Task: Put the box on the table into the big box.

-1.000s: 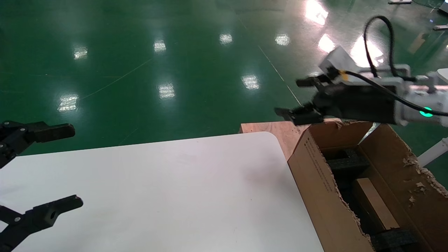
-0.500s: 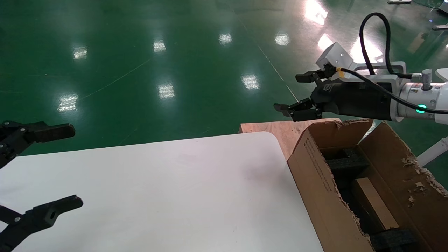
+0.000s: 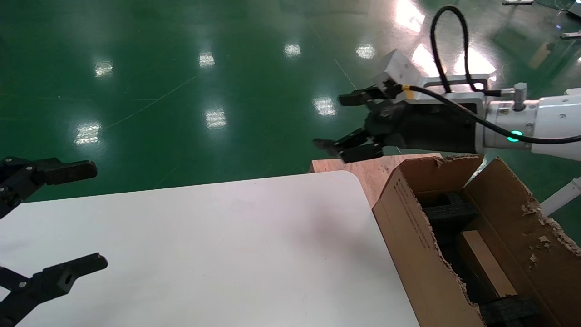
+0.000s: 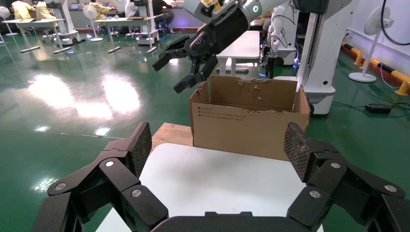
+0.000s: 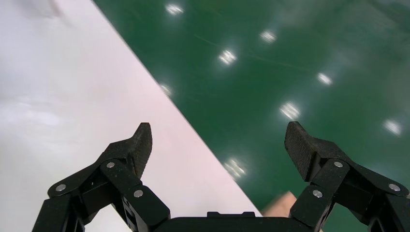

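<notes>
The box (image 3: 487,263) lies in the big box (image 3: 420,236), clear of the spread right gripper (image 3: 338,121).

Robot test hall or lab. Glossy green epoxy floor (image 3: 190,91) reflects ceiling lamps. Left wrist view shows rows of white work tables (image 4: 121,21) far back, people in yellow (image 4: 21,9) sitting there, standing fans (image 4: 372,43), another white robot body (image 4: 319,53), yellow-black floor barrier (image 4: 399,79).

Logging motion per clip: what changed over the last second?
The right hand, open and empty, moved toward the robot's left, off the big box toward the table corner. The left hand stayed parked and open; the box stayed inside the carton.
</notes>
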Robot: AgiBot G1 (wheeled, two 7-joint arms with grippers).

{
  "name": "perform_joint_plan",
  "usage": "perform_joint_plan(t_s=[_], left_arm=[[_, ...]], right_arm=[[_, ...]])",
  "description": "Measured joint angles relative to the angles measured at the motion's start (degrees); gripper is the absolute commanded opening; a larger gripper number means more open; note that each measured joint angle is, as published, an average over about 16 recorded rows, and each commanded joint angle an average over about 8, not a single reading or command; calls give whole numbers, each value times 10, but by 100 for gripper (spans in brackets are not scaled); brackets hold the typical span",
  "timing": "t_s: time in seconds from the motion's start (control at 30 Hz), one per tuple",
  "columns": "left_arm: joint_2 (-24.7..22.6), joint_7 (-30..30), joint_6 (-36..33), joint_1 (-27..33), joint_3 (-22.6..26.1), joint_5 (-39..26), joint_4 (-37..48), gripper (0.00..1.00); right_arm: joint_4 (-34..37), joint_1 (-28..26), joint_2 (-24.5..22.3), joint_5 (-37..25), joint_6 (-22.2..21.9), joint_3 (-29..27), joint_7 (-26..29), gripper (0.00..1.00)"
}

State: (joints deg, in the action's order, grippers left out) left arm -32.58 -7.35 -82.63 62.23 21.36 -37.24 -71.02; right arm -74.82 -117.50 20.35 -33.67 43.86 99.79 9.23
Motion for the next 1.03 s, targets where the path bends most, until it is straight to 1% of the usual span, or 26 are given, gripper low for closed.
perform_joint_plan(t_s=[0.8, 1.03], left_arm=[[0, 0, 0, 0, 0, 0, 0, 100], [0, 0, 0, 0, 0, 0, 0, 100]], right_arm=[[6, 281, 74, -41, 210, -421, 8, 100], [7, 322, 84, -47, 241, -482, 9, 100]])
